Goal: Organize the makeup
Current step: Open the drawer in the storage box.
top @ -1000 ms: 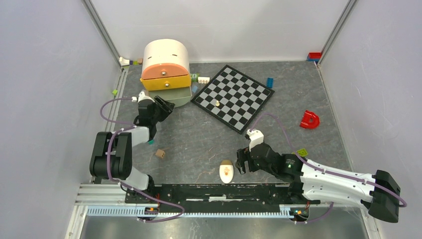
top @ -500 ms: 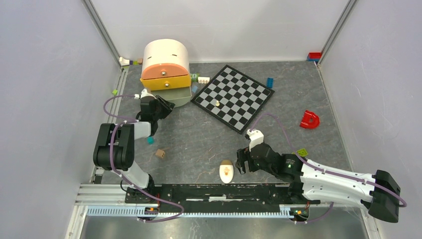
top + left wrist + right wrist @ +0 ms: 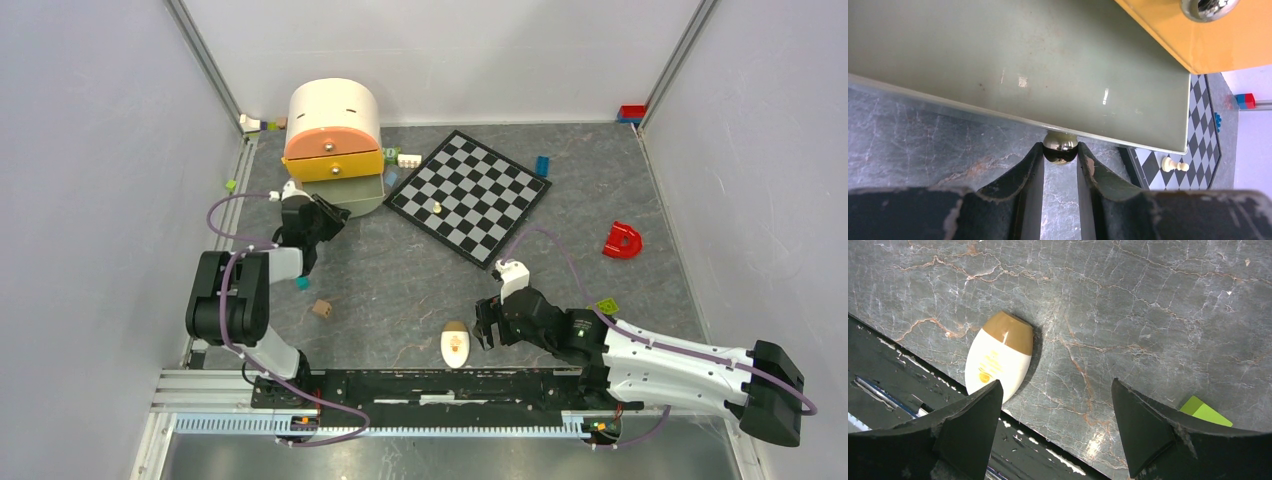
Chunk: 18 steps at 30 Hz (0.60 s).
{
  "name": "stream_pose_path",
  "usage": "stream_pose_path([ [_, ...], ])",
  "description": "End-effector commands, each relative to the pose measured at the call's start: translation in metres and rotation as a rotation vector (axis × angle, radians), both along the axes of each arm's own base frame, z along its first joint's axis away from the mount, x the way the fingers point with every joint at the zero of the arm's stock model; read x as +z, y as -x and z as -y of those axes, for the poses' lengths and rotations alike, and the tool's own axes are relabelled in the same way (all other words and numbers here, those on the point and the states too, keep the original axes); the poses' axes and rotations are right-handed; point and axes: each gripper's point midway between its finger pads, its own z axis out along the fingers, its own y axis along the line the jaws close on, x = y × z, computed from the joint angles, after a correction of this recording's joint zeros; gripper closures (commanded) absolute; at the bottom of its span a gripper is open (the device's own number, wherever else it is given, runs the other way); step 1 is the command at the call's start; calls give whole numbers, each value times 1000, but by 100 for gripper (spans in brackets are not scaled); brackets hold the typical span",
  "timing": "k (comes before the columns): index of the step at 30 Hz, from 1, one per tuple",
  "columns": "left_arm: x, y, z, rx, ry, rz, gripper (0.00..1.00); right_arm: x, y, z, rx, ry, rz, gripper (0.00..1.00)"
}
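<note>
The drawer knob [image 3: 1060, 146] is pinched by the left tool [image 3: 1059, 151] at its tips only, so the grip could be lost on pulling. The right tool [image 3: 1056, 385] is seen open.

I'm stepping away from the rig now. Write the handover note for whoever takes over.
Left hand: shut on the knob of the grey-green bottom drawer of the drawer unit.
Right hand: open, holding nothing. The cream oval lies just outside its fingers, at the near edge of the table.
Done: no makeup visibly put away; the drawer looks partly out.
Left: pull the drawer open, pick up the oval, put it in. No other makeup in view.
</note>
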Motion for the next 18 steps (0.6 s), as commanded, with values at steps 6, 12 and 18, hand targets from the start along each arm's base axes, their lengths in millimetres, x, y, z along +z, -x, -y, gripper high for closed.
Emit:
stream_pose_path([
  [6,11,26,1,-9,0,30,71,7,-3,-2,-7,-20,16,14],
  [12,12,35,2,-16,1,31,67,8,-4,-3,-6,-26,19,14],
  [18,24,34,7,-36,25,43,52,20,-12,-7,-19,-28,54,13],
])
